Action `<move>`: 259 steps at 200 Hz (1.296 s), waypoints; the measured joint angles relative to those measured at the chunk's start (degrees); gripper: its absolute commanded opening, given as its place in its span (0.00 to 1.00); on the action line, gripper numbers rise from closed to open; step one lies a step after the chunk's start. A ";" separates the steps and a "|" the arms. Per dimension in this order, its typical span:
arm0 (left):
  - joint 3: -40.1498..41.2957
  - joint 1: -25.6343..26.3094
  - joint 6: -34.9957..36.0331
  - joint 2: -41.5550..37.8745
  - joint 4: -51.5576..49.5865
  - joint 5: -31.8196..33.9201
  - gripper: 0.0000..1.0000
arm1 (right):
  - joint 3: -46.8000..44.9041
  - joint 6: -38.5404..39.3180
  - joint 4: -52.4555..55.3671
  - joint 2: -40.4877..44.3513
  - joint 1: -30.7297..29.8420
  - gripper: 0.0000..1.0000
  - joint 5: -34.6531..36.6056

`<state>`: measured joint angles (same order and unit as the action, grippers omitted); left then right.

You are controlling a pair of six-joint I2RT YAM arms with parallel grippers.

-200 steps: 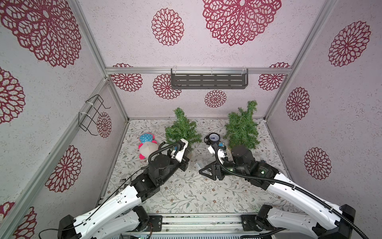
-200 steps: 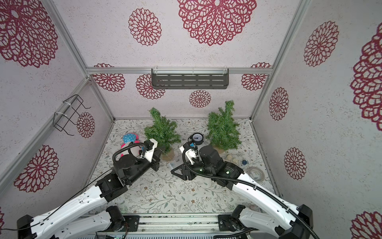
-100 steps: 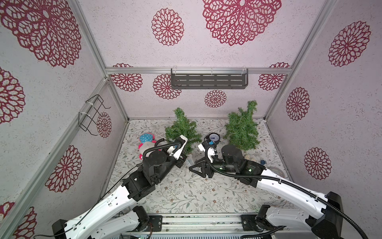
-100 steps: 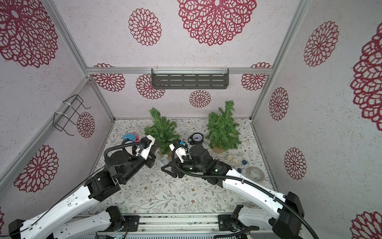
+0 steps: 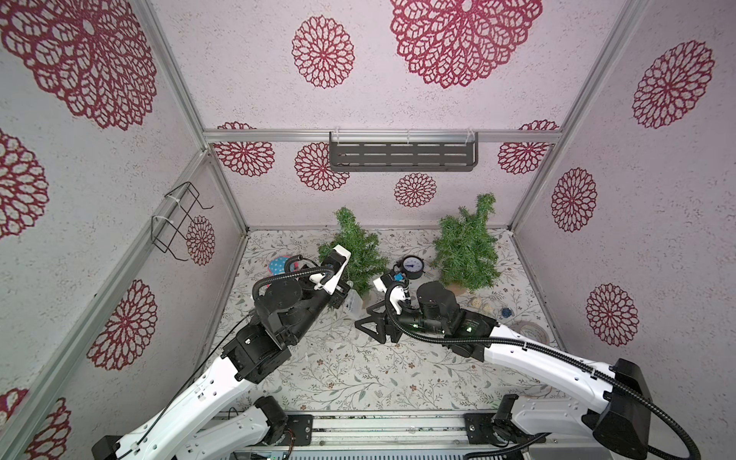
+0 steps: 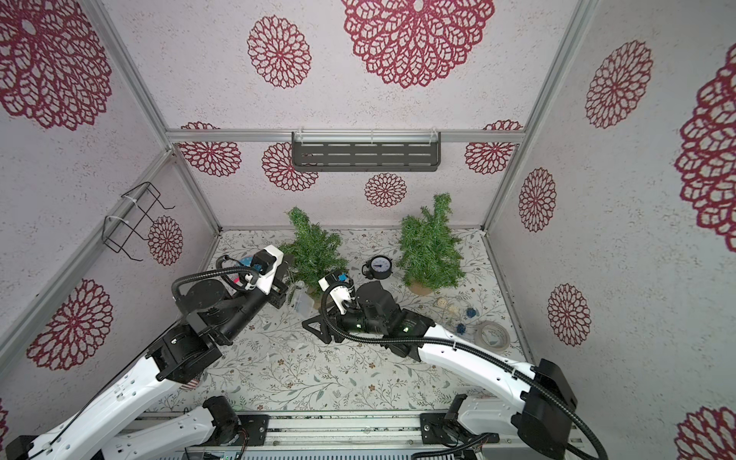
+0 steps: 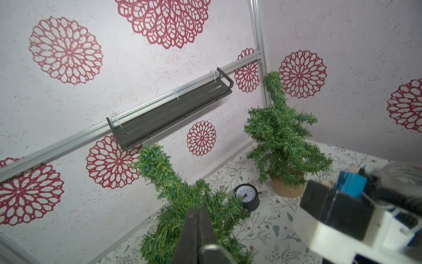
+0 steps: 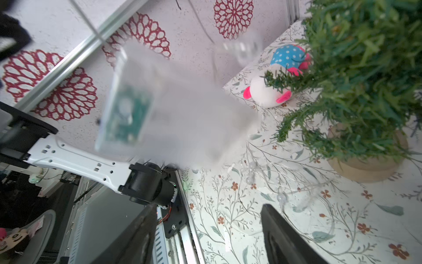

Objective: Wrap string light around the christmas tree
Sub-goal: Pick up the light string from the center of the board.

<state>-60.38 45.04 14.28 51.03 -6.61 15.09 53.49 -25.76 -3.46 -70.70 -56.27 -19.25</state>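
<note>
Two small green christmas trees stand at the back, the left tree (image 5: 356, 255) and the right tree (image 5: 466, 251). The string light is a thin wire with clear bulbs (image 8: 280, 196) lying partly on the floor by the left tree's pot. Its clear battery box (image 5: 352, 304) hangs blurred (image 8: 127, 109) beside that tree. My left gripper (image 7: 196, 212) is shut against the left tree's branches, with a wire loop at its fingers. My right gripper (image 5: 368, 328) is open high over the floor wire, nothing between its fingers (image 8: 274, 228).
A plush toy (image 5: 278, 265) lies left of the left tree. A round gauge (image 5: 412, 267) stands between the trees. Small balls (image 5: 484, 306) and a tape roll (image 6: 494, 335) lie at the right. A shelf (image 5: 402, 157) hangs on the back wall, a wire basket (image 5: 177, 221) on the left wall.
My right arm has moved left toward the left tree and its jaws have widened. My left gripper has risen toward the tree's branches, staying shut.
</note>
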 measured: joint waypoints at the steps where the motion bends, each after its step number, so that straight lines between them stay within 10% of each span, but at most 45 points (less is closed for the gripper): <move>1: -0.09 0.00 0.00 0.00 0.02 -0.04 0.01 | -0.09 0.07 0.00 0.00 0.00 0.78 0.07; 104: -2.71 -0.57 -2.32 3.45 1.22 -4.11 0.01 | -17.77 1.31 -15.72 -1.49 -1.03 0.88 11.74; 259: -11.10 -0.59 -6.47 5.66 -0.09 -8.31 0.01 | -10.91 0.72 -44.65 -31.61 -8.72 0.76 28.63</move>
<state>-71.48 44.45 7.81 56.69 -6.70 6.79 42.59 -25.04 -48.12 -102.30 -64.99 9.39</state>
